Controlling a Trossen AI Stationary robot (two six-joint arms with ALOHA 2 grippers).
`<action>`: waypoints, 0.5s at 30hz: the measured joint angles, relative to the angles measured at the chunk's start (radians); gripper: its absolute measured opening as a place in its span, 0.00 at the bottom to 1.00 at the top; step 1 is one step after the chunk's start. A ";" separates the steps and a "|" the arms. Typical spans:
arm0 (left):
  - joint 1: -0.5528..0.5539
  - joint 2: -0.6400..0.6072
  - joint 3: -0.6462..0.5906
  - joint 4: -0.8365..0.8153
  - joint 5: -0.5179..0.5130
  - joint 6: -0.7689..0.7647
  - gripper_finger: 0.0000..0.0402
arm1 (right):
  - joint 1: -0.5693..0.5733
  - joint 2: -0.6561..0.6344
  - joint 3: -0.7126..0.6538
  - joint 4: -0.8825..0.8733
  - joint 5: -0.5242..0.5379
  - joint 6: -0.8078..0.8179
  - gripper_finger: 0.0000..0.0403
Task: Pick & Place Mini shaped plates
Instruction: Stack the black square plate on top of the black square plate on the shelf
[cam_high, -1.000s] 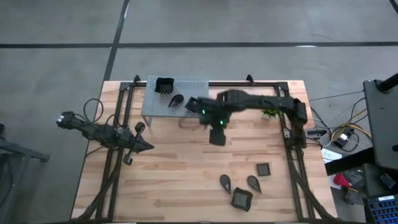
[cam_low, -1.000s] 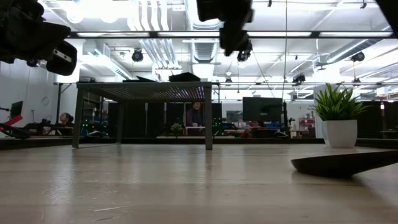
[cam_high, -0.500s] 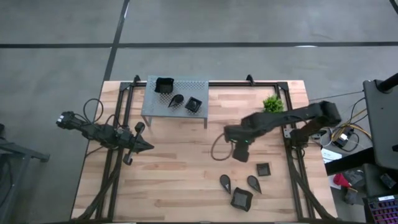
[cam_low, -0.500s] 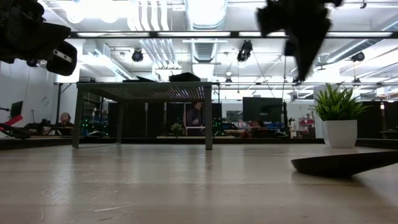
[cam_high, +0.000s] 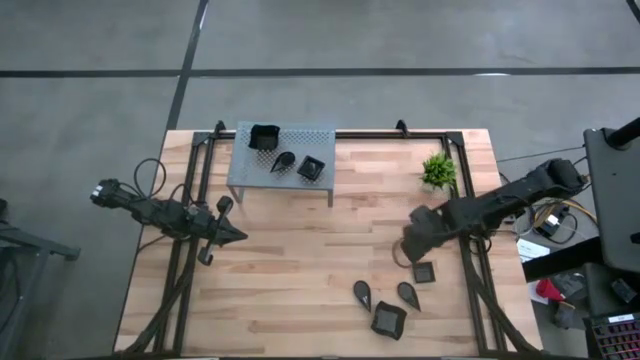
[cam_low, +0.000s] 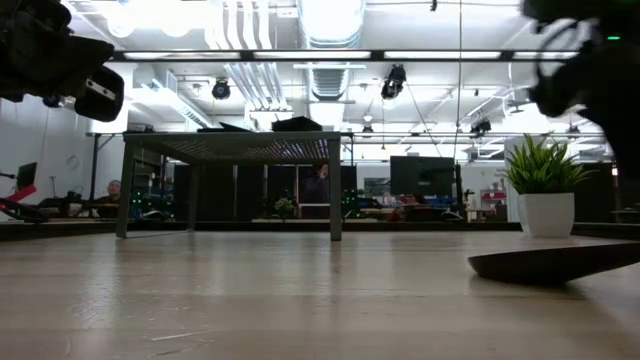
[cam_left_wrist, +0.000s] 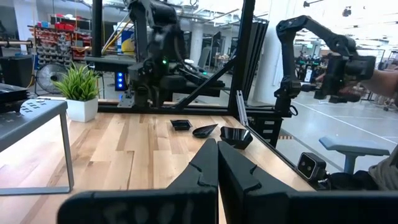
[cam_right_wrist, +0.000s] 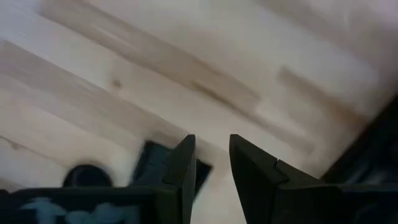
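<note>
Black small plates sit in two groups: three on the grey perforated stand (cam_high: 283, 158) at the table's far side — a square plate (cam_high: 264, 136), a teardrop plate (cam_high: 283, 161) and another square plate (cam_high: 312, 168) — and four on the wooden table (cam_high: 300, 260) near its front right: a small square plate (cam_high: 424, 272), two teardrop plates (cam_high: 361, 292) (cam_high: 407, 293) and a larger wavy-rimmed plate (cam_high: 388, 319). Right gripper (cam_high: 418, 240) hangs above the table just beside the small square plate, on its far-left side; in the right wrist view the fingers (cam_right_wrist: 182, 163) stand slightly apart, a narrow gap between them, nothing held, with that plate (cam_right_wrist: 163, 163) partly hidden behind them. Left gripper (cam_high: 228, 235) waits over the table's left edge, well apart from every plate; left wrist view shows its fingers (cam_left_wrist: 208, 163) pressed together and empty. Green plant (cam_high: 438, 170) in a white pot stands near the right rail, beyond the right arm
</note>
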 joint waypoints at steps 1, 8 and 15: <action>0.000 0.000 0.000 0.000 0.000 0.000 0.00 | 0.026 -0.016 -0.020 0.001 -0.005 0.057 0.23; 0.000 0.000 0.000 0.000 0.000 0.000 0.00 | 0.195 -0.068 -0.123 0.110 -0.025 0.336 0.25; 0.000 0.000 0.000 0.000 0.000 0.000 0.00 | 0.303 -0.039 -0.171 0.220 -0.052 0.459 0.24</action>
